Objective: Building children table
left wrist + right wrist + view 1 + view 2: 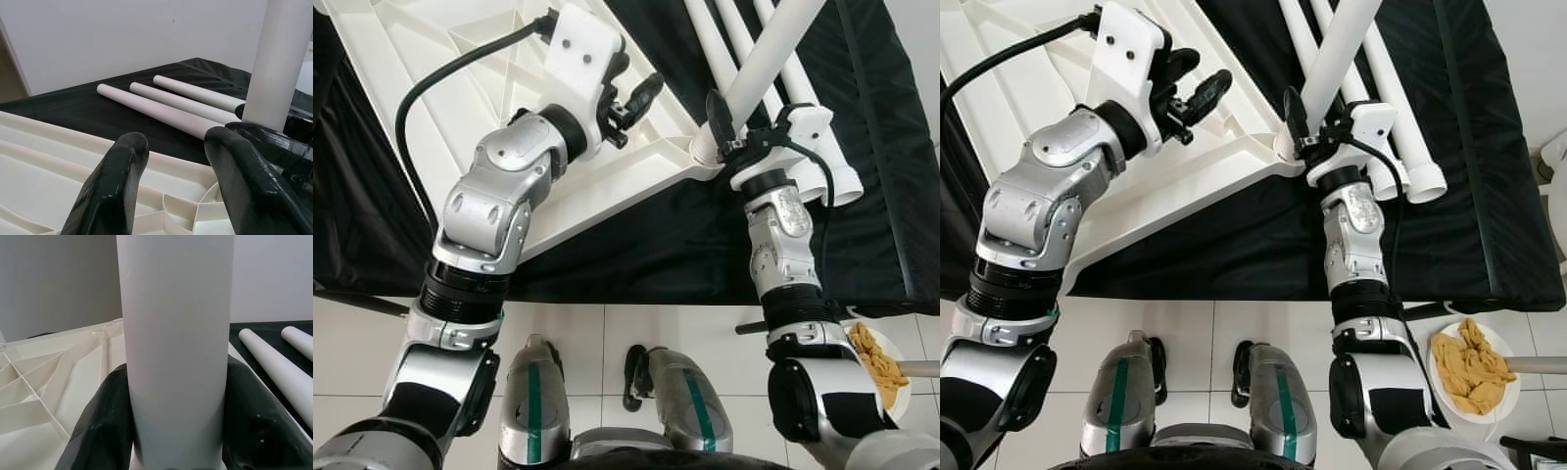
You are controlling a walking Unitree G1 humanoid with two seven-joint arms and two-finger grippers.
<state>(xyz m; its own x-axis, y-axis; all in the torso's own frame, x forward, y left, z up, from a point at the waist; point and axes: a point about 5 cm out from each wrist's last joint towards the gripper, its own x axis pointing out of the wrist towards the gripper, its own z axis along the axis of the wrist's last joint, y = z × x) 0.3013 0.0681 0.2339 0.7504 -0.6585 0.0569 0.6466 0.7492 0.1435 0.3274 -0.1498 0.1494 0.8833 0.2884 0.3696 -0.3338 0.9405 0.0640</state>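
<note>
The white ribbed tabletop (431,59) lies underside up on a black-covered surface (636,245), and the right pincer (729,132) is clenched around a white table leg (773,49) standing upright at the tabletop's corner socket. The left pincer (171,166) hovers over the ribbed underside beside that corner, fingers (115,191) released and gripping nothing. Three more white legs (161,105) lie side by side on the black cover just beyond, and a plate of yellow cloth (1474,367) sits on the tiled floor (1234,323).

A room in a home. White floor tiles (607,343), a plain white wall (122,39), and a plate (1445,392) on the floor.
</note>
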